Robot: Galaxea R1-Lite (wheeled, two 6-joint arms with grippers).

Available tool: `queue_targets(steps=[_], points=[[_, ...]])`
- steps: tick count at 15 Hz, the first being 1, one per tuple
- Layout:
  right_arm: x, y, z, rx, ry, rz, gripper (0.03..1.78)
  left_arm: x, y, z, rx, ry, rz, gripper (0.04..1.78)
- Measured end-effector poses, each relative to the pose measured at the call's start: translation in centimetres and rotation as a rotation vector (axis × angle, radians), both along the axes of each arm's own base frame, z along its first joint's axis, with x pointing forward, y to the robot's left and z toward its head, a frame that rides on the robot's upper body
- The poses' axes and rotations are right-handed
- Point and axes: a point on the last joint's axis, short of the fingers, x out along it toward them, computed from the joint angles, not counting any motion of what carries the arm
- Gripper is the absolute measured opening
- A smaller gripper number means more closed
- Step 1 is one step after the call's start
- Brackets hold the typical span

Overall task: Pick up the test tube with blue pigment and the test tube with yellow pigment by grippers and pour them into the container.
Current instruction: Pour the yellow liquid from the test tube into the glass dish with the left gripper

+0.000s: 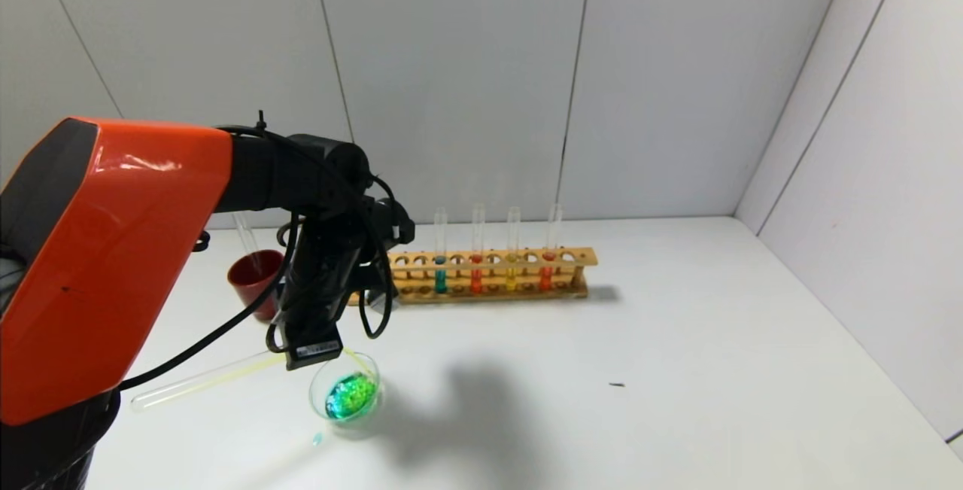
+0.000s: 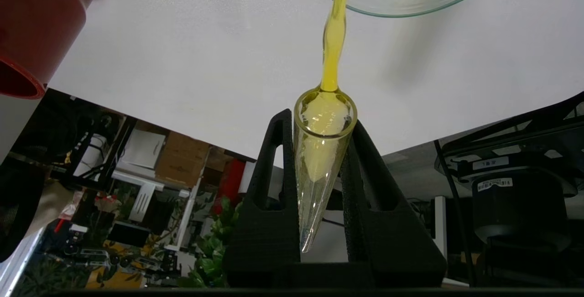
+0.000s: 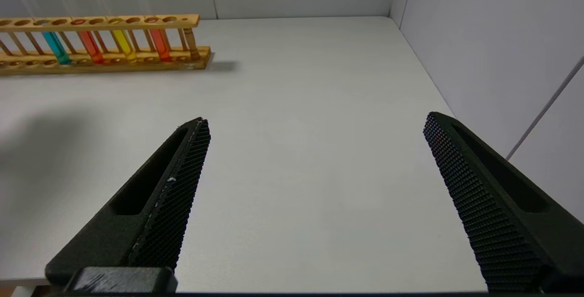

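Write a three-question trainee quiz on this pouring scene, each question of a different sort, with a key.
1. True or false: the left claw grips the slim clear glass test tube with yellow pigment.
2. The yellow stream lands in: A) dark red opaque cup B) small shallow clear glass dish C) wooden tube rack.
3. Fill in: the right claw is ___.

Key: 1 true; 2 B; 3 open.
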Motion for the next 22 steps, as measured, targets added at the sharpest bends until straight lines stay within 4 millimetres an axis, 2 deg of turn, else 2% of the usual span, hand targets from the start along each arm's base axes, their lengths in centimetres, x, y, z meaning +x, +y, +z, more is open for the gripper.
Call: queue_targets(steps=[17, 22], points=[[0.0, 0.0, 0.0, 0.0, 0.0, 0.0, 1.71, -1.4, 0.4, 0.9, 0.054, 0.11, -0.022, 0.31], [0.0, 0.0, 0.0, 0.0, 0.0, 0.0, 1.71, -1.4, -0.1, 0.9, 0.065, 0.121, -0.033, 0.31]])
